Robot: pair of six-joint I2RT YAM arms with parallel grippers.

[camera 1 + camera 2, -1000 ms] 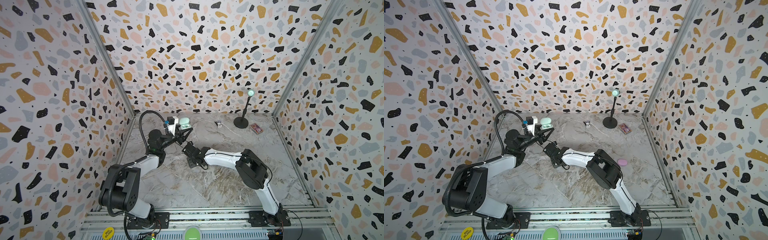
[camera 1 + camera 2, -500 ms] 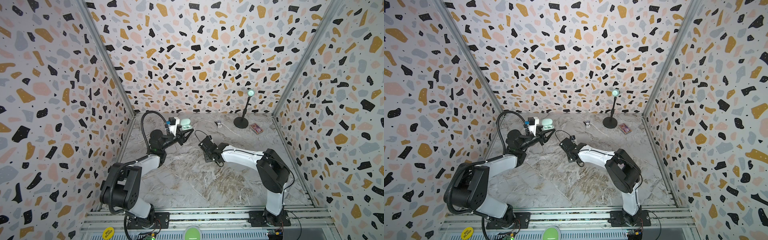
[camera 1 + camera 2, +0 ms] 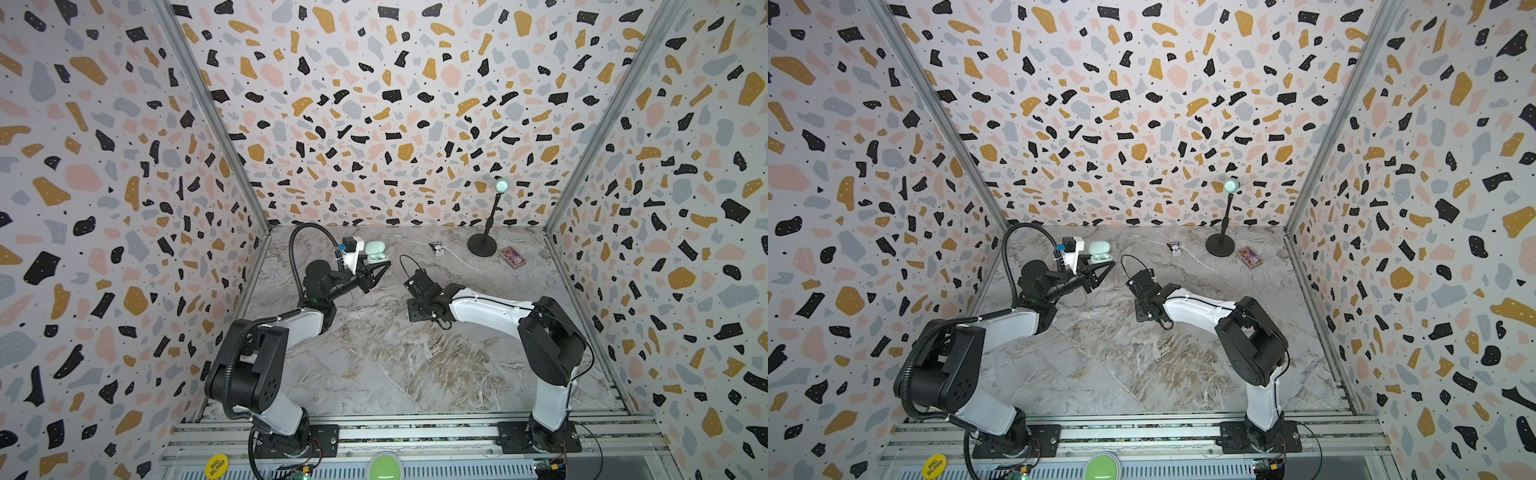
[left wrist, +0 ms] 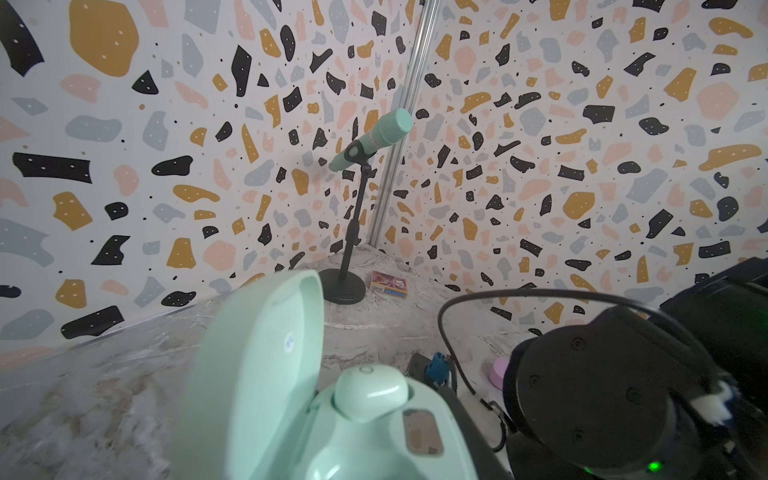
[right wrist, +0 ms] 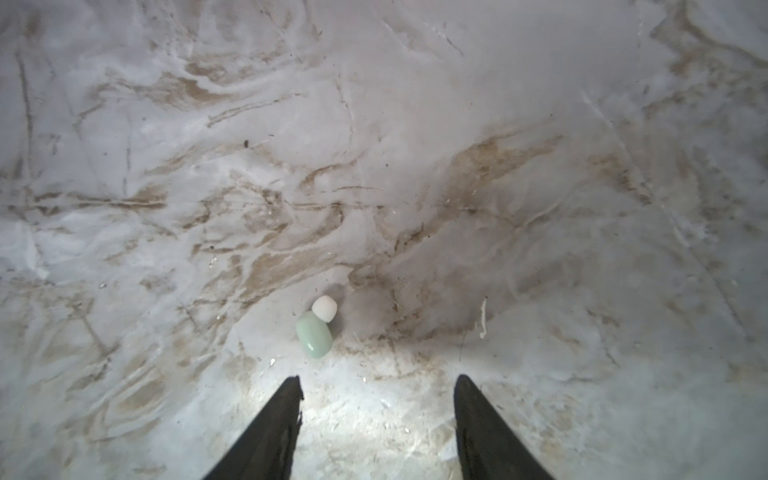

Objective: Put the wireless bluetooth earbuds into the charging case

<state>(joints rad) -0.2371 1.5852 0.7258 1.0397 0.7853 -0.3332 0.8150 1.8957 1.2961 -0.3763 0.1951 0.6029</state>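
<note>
Right arm (image 3: 486, 309) drawn back, right fingers (image 5: 266, 432) apart, empty, left fingers (image 3: 376, 273) mostly hidden, clamping charging case (image 4: 357, 440).

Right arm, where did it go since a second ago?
The right arm pulled back from beside the left gripper toward the right side. Its right gripper now hangs open and empty above a mint earbud lying on the table. The left gripper kept holding the open mint case while shifting slightly down and to the right.
</note>
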